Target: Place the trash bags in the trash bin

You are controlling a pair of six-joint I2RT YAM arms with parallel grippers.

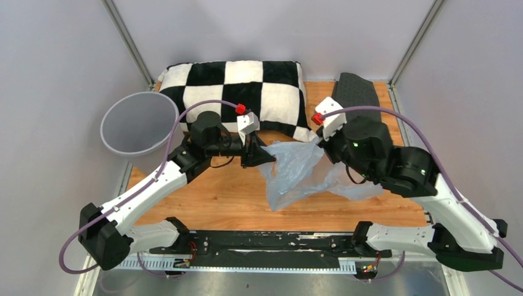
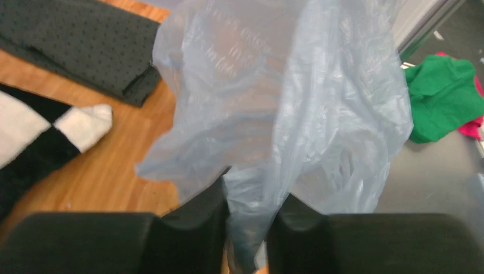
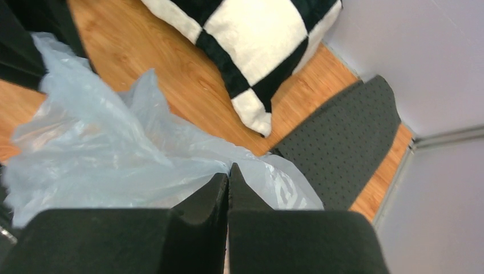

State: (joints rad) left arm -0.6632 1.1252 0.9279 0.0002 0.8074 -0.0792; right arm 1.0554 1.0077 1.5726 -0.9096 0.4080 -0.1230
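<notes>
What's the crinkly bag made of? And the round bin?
The bag looks like thin, glossy plastic film: it is see-through, wrinkled and shiny. The bin looks like smooth, matte grey plastic, probably rigid, with an even round rim.

Between my left fingers (image 2: 197, 220) the bag (image 2: 297, 114) fills the gap, and I cannot tell whether they pinch it. Its lettering (image 2: 228, 54), beyond the tips, is too blurred to read. The bag hides part of a green cloth (image 2: 439, 94) right of them. My right fingers (image 3: 200, 200) meet, hiding the fold they hold.
</notes>
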